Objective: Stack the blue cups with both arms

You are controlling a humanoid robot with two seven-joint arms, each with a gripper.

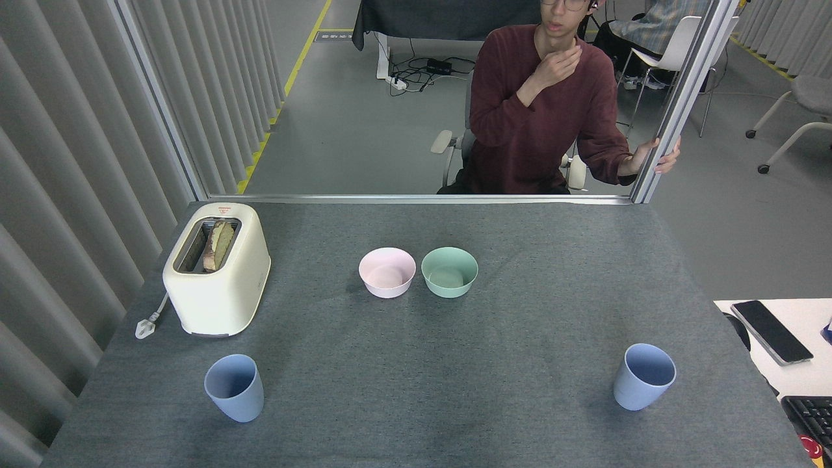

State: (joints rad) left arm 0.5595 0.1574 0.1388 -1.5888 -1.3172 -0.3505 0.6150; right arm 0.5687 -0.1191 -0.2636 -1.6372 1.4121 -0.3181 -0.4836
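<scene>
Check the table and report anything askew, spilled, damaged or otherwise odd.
Nothing is spilled or broken. Both blue cups, the left one and the right one, stand upright and far apart, and the pink bowl and green bowl sit upright. Only oddity: the toaster's plug lies loose on the table, unplugged.

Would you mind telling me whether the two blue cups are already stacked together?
No, the left blue cup stands near the toaster, while the right blue cup stands apart on the table's far right side.
</scene>
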